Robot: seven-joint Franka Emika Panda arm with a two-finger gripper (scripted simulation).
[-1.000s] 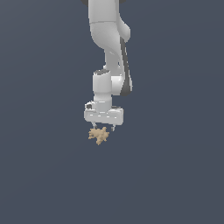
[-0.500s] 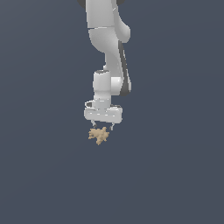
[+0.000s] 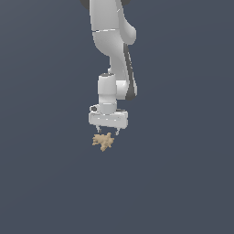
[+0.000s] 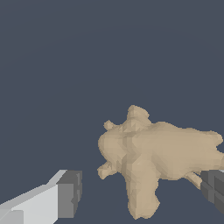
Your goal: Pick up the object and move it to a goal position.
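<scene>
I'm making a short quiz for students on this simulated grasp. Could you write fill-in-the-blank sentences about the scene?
1. The lumpy object is ____ in colour.
2. In the exterior view, the gripper sits directly ____ the object.
3. In the wrist view, the two fingers stand on either side of the object with their jaws ____.
4. The arm's body is ____ in colour.

Missing words: tan; above; open; white

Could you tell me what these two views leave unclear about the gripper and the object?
- Exterior view: the gripper fingertips are too small to show whether they touch the object.
- Wrist view: the object runs off the frame edge; one finger shows, the other is cropped.
- No goal marker shows in either view.
</scene>
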